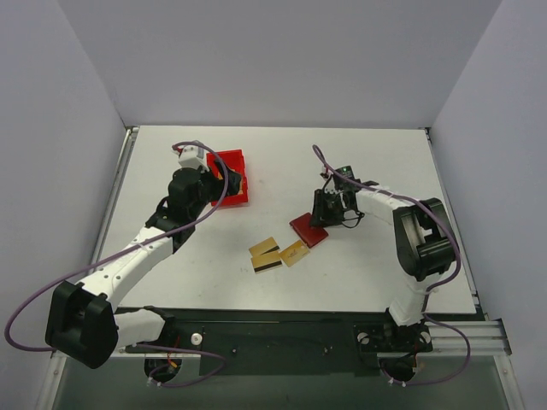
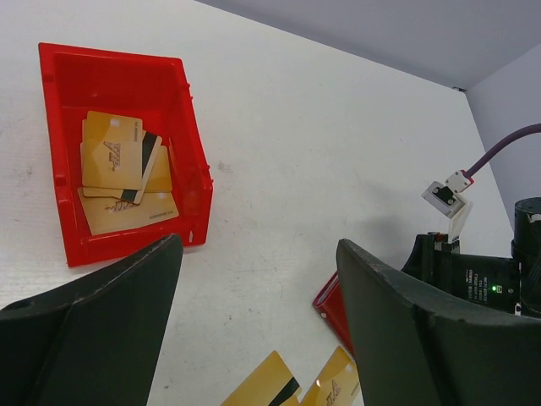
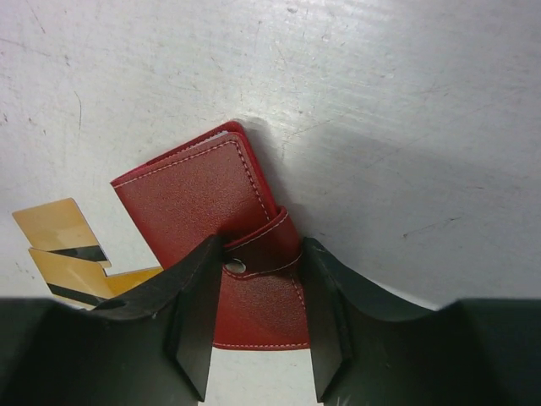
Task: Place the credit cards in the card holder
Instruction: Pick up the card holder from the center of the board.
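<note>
1. Dark-red leather card holder (image 1: 308,229) is seen lying closed and flat on the white table (image 1: 367,158), right of centre. Its snap tab (image 3: 269,239) is fastened across one edge.
2. The right gripper (image 3: 260,254) is lowered directly over the card holder's tab end. One finger (image 3: 196,321) is set against each side of the tab, so the jaws are closed in on the card holder at the tab. The rest of the card holder's body is left showing beyond the fingertips.
3. The left gripper (image 2: 258,245) is held spread wide with nothing between its fingers. It is placed at the red bin (image 2: 193,144), well apart from the card holder.
4. Three loose credit cards (image 1: 275,254) are laid on the table just to the left of the card holder, overlapping one another. Two are shown with a dark stripe. Contact between the nearest card and the card holder cannot be told.
5. More stacked credit cards (image 2: 122,173) are seen inside the red bin, piled unevenly.
</note>
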